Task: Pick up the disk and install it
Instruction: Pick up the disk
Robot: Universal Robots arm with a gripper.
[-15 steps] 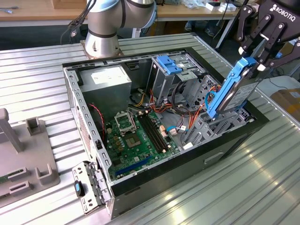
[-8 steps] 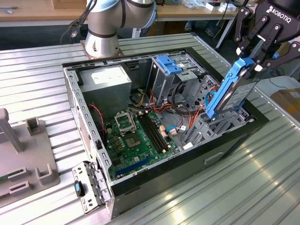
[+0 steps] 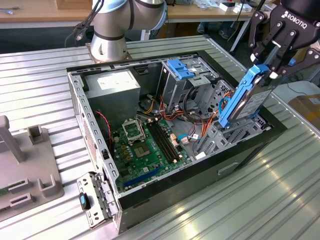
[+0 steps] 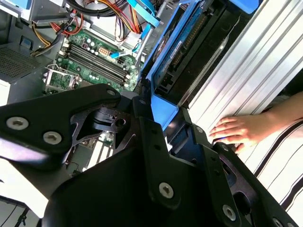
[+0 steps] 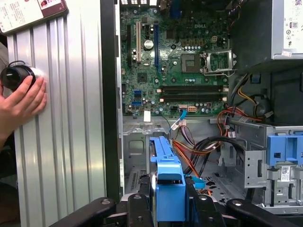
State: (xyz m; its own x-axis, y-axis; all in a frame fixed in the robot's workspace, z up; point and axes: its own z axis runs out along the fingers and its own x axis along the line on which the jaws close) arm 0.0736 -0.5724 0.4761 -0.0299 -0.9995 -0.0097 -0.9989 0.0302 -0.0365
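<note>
Brand print on hand, white label on PSU.

The disk, a flat dark grey-black rectangular hard drive framed by bright blue plastic side rails, hangs from the black gripper, its upper end clamped between the jaws. It stands on edge, nearly upright with a slight tilt, its long side running down and away from the tool. In the second wrist view its dark face and blue rail reach straight out ahead of the jaws. In the first wrist view it shows edge-on, blue rail foremost, just beyond the tool.
</note>
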